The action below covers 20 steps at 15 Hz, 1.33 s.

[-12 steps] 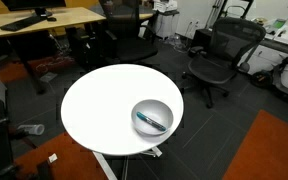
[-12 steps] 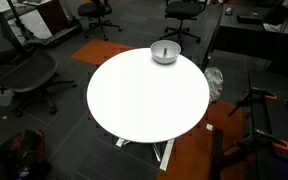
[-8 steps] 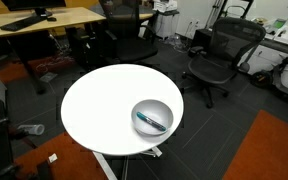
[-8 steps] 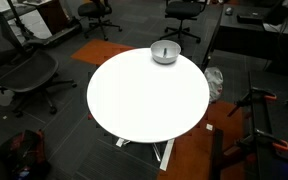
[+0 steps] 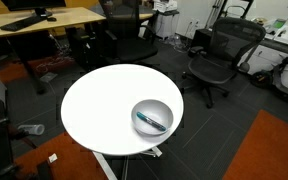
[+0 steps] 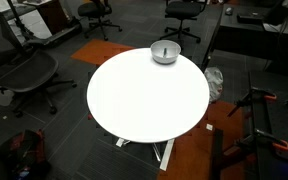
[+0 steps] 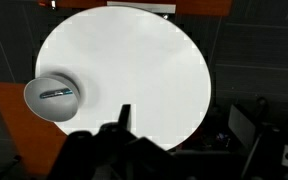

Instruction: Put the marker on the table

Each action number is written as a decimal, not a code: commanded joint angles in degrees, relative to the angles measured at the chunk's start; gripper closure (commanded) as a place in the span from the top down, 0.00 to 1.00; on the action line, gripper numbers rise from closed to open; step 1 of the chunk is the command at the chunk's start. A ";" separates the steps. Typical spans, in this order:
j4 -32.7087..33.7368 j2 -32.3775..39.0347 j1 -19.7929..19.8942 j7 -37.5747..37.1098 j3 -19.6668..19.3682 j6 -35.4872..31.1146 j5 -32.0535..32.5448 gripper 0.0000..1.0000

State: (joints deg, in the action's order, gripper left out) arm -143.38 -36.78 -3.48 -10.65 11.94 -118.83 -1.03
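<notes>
Since nothing moves across these last moments, the jaws hang high above the counter [image 7: 134,70], their gap too dark to tell, and the marker [image 7: 56,93] lies in the bowl [image 7: 54,112] near the counter's edge, so the pickup remains undone.

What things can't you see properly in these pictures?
- Gripper: in the wrist view it is a dark blur cut off by the bottom edge.
- Marker: it lies in the bowl, too small to tell its cap end.
- In an exterior view, the far bowl is too small to show what it holds.
- Table: in the wrist view its top hides the pedestal.
</notes>
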 commanded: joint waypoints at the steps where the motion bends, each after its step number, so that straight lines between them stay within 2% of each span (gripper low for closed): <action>1: 1.11 2.32 0.33 -2.44 -0.63 -1.19 0.16 1.00; 7: 3.36 6.92 3.21 -7.61 -2.77 -3.44 -0.21 1.00; 15: 9.26 15.88 8.36 -11.62 -9.62 -6.64 -2.30 1.00; 20: 13.37 22.71 11.16 -19.73 -11.00 -11.41 -1.60 1.00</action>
State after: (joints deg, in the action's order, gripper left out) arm -133.54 -18.74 6.35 -25.48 0.92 -127.93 -2.25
